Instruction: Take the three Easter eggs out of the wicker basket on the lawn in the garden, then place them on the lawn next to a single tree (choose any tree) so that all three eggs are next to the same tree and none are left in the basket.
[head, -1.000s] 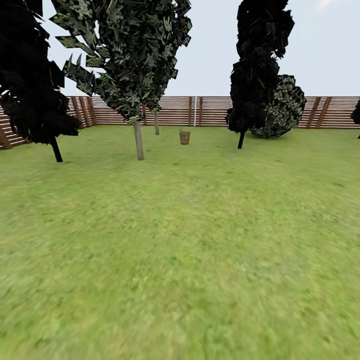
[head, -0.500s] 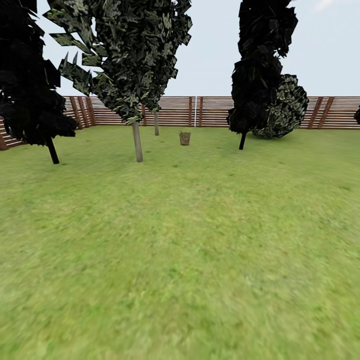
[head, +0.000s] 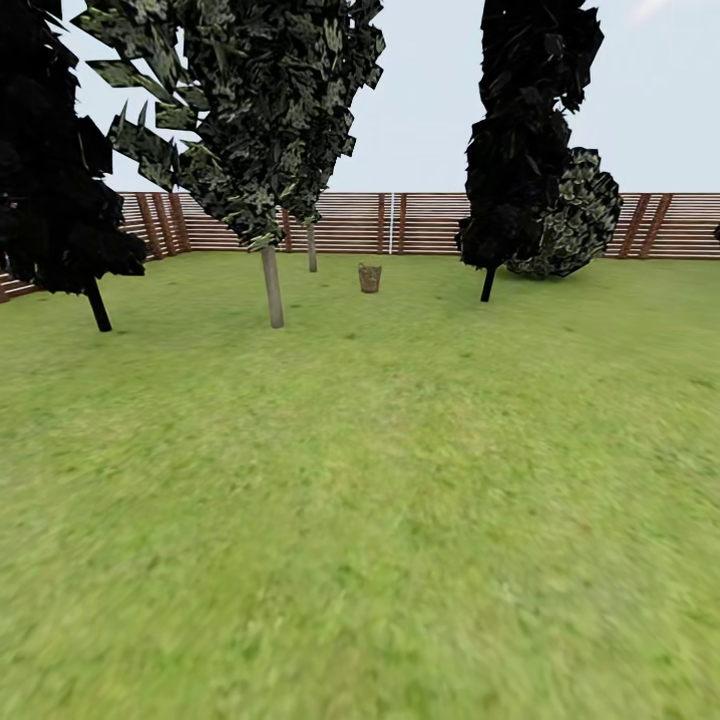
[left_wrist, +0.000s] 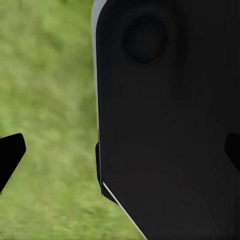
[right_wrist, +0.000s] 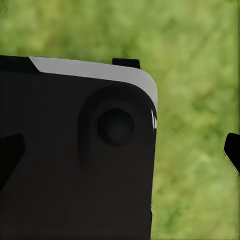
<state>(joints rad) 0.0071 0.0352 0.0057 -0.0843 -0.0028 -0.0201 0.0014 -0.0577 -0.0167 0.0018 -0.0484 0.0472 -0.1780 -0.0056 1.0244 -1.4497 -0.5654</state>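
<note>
The wicker basket (head: 370, 278) stands small and far off on the lawn (head: 380, 500), in front of the back fence. The Easter eggs cannot be made out at this distance. Left of the basket rises the tree (head: 272, 288) with a pale grey trunk and pale-blotched foliage. In the left wrist view my left gripper (left_wrist: 120, 155) is open, its dark fingertips (left_wrist: 10, 159) at the picture's edges, with grass and a black part of the robot's body beyond. My right gripper (right_wrist: 120, 152) is likewise open over grass, holding nothing.
A near-black tree (head: 97, 305) stands at the left and another (head: 488, 283) at the right of the basket, with a rounder bush-like crown (head: 575, 225) behind it. A brown slatted fence (head: 430, 222) closes the garden at the back. Wide grass lies between me and the basket.
The whole head view has shifted slightly: the trees have slid outward and grown a little, so the camera has moved forward. The basket keeps its place in the picture.
</note>
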